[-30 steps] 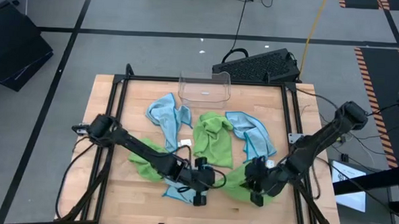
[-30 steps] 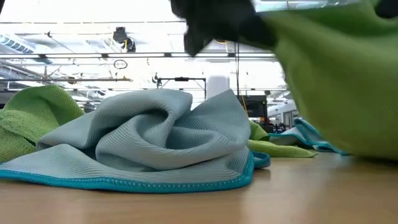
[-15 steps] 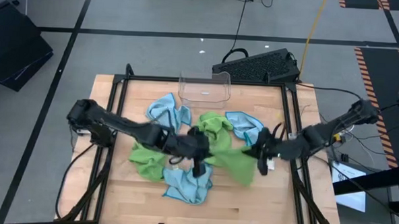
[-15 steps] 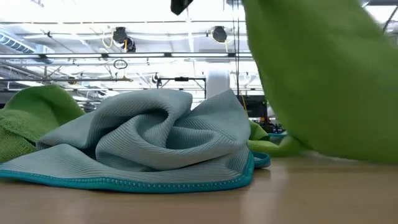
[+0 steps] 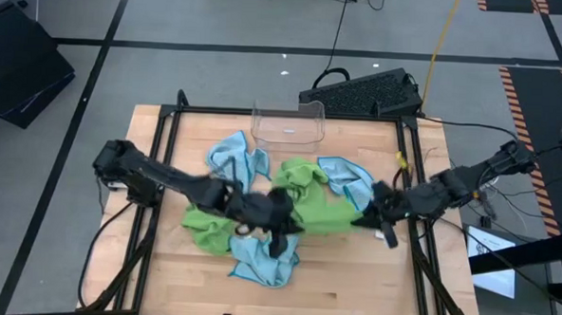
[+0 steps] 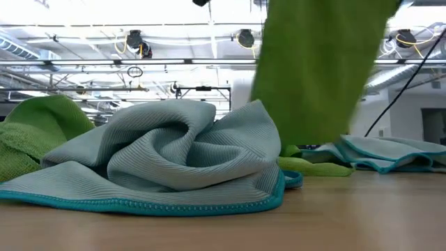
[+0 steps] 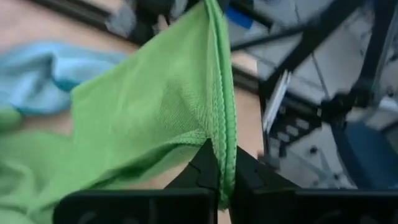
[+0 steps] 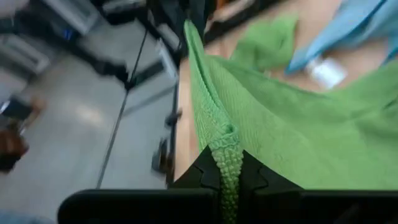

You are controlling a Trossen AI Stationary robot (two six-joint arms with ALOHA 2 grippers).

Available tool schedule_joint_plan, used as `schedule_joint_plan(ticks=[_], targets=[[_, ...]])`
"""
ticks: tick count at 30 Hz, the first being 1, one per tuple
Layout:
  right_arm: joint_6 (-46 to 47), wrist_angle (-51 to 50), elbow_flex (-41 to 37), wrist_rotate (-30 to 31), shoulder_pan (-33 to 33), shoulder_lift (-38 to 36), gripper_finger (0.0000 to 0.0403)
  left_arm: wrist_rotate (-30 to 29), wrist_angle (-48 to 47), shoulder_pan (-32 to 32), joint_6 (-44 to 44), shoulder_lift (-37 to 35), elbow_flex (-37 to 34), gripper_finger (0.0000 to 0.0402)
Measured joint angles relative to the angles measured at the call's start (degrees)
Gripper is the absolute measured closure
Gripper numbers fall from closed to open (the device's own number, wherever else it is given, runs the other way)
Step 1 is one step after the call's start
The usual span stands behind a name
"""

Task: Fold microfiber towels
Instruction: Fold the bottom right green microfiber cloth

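From above, both arms meet over the middle of the wood surface (image 5: 351,284), stretching one green towel (image 5: 321,209) between them. The left gripper (image 5: 276,224) has its fingers clamped shut on one edge, the right gripper (image 5: 378,219) shut on the opposite edge, at about 3 o'clock from the pile. Only the wrist cams show the pinch itself: a corded hem squeezed between the left's dark fingers (image 7: 208,171), and a nubbly bunched corner between the right's. The low cam shows the towel hanging clear of the surface, behind a ribbed, crumpled blue towel (image 6: 174,157) with a teal stitched edge. More towels, blue and green, are heaped underneath. A clear bin (image 5: 288,123) sits at 12 o'clock, a black case with a handle past it to the right.
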Motion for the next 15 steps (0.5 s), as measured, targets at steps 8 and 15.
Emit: schedule_joint_plan(ticks=[8, 15], targets=[[13.78, 16.51, -10.21, -1.66, 11.89, 7.96, 0.0403, 3.12, 9.4, -7.28, -10.06, 12.09, -0.04, 0.0391], [24.4, 28.87, -15.51, 0.4, 21.69, 15.63, 0.0403, 3.78, 23.44, -12.17, -16.57, 21.0, 0.07, 0.0393]])
